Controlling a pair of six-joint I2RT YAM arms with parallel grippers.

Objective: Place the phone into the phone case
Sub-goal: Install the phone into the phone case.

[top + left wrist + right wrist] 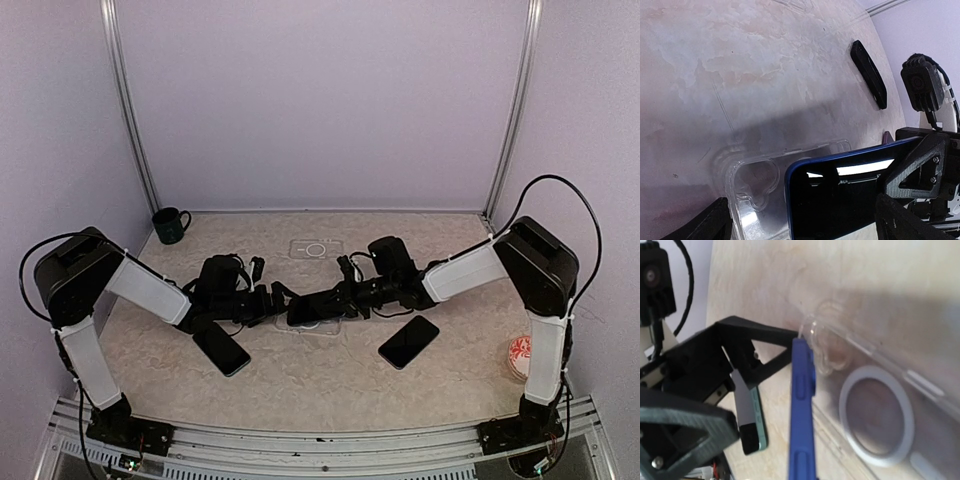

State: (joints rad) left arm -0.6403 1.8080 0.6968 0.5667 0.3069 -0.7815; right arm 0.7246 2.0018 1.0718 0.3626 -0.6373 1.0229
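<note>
Phone [840, 195], blue-rimmed, is at mid-table, tilted on its long edge over the clear phone case [752, 185] and not yet seated. The table [300, 390] carries the case flat, camera cut-out toward the left arm, ring plate showing in the right wrist view. Both arms meet over it. The left gripper [270, 292] is spread wide, one finger [710, 225] standing off the phone's near end with bare case between, so it grips nothing. The right gripper [347, 288] has a finger [920, 165] against the phone's far end; it is clamped there. Judgement for this step: lower the raised edge so the phone lies parallel to the case, line its corner up with the cut-out corner, then press down evenly. The left fingers should pin the case rim, since the light shell will likely skid or flex under a one-sided push.
</note>
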